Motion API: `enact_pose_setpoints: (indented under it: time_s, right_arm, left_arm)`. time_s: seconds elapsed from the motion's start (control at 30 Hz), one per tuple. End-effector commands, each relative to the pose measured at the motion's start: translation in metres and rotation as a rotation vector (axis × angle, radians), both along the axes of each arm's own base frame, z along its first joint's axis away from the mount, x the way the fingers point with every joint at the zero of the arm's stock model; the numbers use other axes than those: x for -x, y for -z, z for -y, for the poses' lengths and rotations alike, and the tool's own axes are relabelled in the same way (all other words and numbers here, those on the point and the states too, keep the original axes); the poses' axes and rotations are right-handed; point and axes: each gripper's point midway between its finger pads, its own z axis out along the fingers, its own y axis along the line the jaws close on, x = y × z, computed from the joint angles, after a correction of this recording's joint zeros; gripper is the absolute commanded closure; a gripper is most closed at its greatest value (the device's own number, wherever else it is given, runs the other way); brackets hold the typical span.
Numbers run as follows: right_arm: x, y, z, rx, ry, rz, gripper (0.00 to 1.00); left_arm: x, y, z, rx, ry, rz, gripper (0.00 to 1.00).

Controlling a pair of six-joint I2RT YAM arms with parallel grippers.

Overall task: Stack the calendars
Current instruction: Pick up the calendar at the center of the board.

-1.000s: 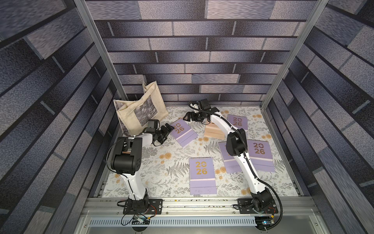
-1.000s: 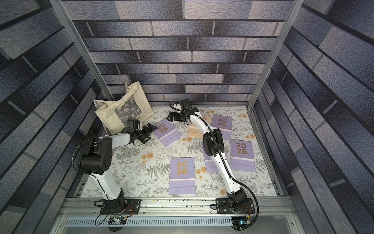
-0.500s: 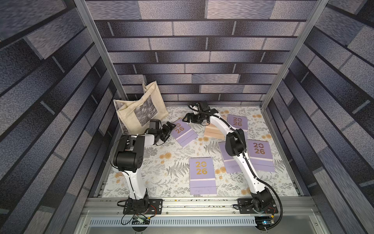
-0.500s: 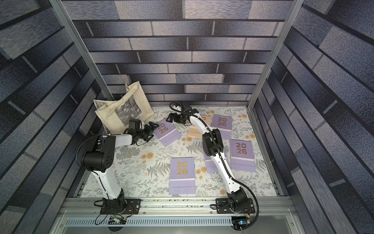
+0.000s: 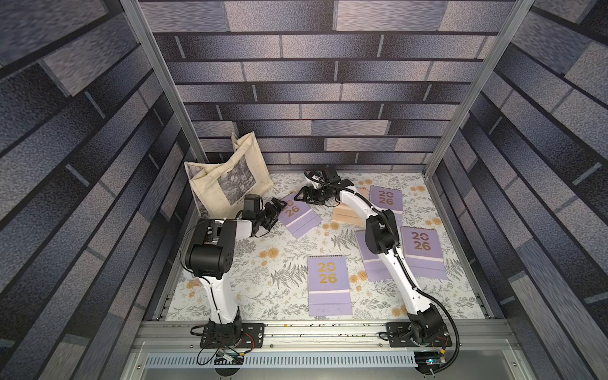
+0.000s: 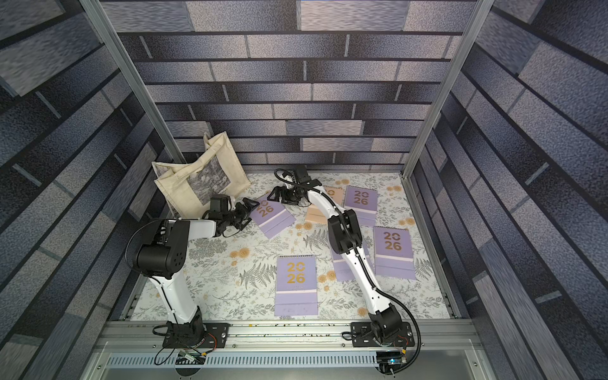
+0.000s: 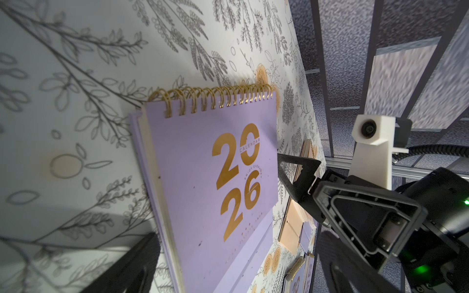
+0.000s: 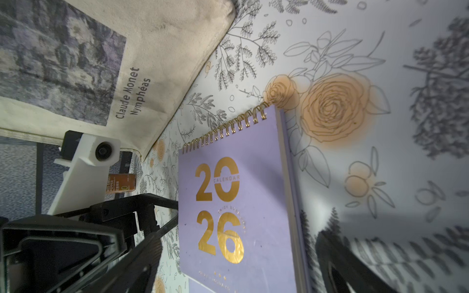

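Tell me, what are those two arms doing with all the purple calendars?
They are meant to stack them. The left gripper and right gripper sit open at opposite edges of the slanted lavender calendar near the tote bag. Neither holds it yet; the other calendars lie scattered on the table.

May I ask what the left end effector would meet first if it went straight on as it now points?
Probably the near edge of the tilted lavender calendar lying just ahead of the left end effector, though its height above the table is hard to judge.
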Motion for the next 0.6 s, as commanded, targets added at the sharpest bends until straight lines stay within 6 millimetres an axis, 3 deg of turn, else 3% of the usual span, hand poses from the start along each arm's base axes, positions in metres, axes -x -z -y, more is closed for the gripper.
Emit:
enact_pose_setpoints:
  time_s: [0.0,0.17,0.57]
  right_arm:
    - [0.026,0.02,-0.004,0.011,-0.033,-0.12,0.03]
    - [0.035,0.021,-0.006,0.004,-0.051,-0.152,0.03]
    - [0.042,0.031,-0.004,0.01,-0.054,-0.184,0.04]
  left_arm:
    - [0.005,0.013,0.006,0.017,0.011,-0.021,0.0]
    - [0.002,0.007,0.008,0.043,0.008,0.015,0.0]
    - [-0.007,-0.033,0.028,0.13,0.078,0.171,0.0]
